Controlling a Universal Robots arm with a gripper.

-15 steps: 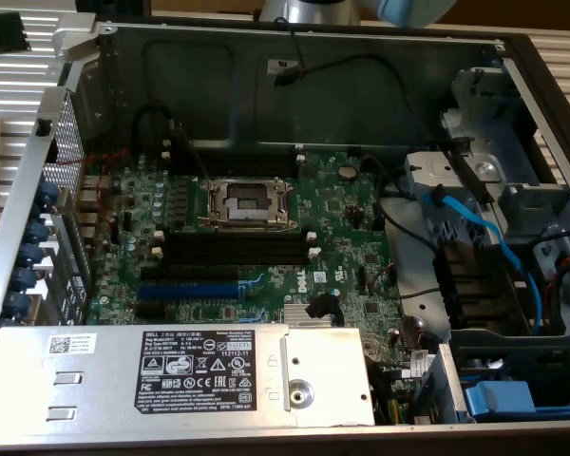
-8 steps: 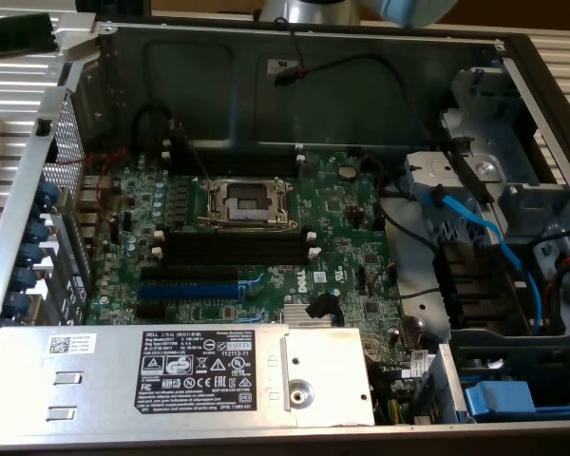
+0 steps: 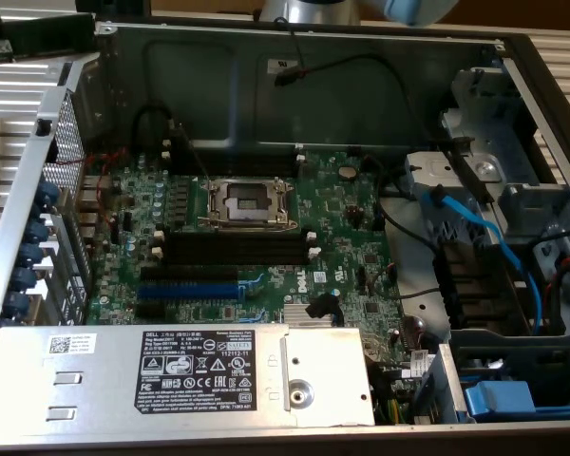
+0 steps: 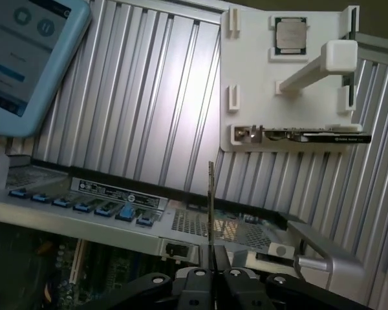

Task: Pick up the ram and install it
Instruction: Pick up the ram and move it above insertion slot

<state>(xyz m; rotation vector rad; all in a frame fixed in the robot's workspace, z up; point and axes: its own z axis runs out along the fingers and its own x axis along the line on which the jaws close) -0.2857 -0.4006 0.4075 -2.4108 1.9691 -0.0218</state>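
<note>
Ribbed aluminium tabletop (image 4: pixel 149 97) lay behind. Open grey metal computer case (image 3: pixel 266 66): green motherboard (image 3: pixel 342 218) at the exterior view's centre; long black slots (image 3: pixel 233 249) stood empty, install not yet done. Black gripper (image 4: pixel 212 268): clamped on thin dark-green ram stick (image 4: pixel 211 194), held edge-on; pick-up done.

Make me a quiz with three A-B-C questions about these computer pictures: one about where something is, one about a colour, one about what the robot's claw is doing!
1. Where is the square chip? A on the white tray; B on a book; C on the floor.
2. What colour is the thick cable in the computer case? A pink; B blue; C orange.
3. What is the gripper doing? A open, empty; B holding a screwdriver; C shut on the ram.
Answers: 1 A, it sits in the tray's pocket. 2 B, it looks bright blue. 3 C, the thin stick stands clamped in it.
</note>
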